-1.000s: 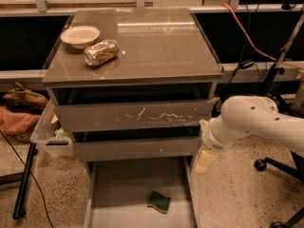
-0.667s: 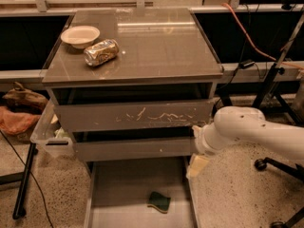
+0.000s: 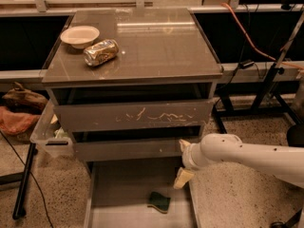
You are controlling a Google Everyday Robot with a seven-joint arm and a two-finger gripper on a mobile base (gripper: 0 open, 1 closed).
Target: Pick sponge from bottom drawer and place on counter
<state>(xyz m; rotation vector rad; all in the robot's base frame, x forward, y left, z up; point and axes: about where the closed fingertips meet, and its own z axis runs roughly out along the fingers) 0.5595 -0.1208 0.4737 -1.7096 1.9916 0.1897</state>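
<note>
when you bring the load up, the counter [image 3: 156, 46] is the biggest thing to mind: its front edge overhangs the drawers, so a straight lift from below could catch the arm [image 3: 247, 153] under that lip. its right half and front-right corner lie bare, while the bowl [image 3: 80, 35] and the crushed gold can [image 3: 100, 52] sit near the back-left corner, so a drop-off that drifts left could knock them.

next come the two scratched-front drawers [image 3: 133, 115]. the gripper [image 3: 183, 160] hangs just off the right end of the lower one, above the right wall of the bottom drawer [image 3: 123, 194], and a careless swing inward could strike either. the jaws look spread wide and hold nothing.

the sponge [image 3: 159, 202] lies flat on the drawer floor, a little right of centre, apart from both side walls and below-left of the gripper. its dark green face is up, with a paler rim along its near side and a wavy outline. it looks thin and soft to me, so closing too high would likely miss it, and going too low could scrape the floor or shove it along.
</note>
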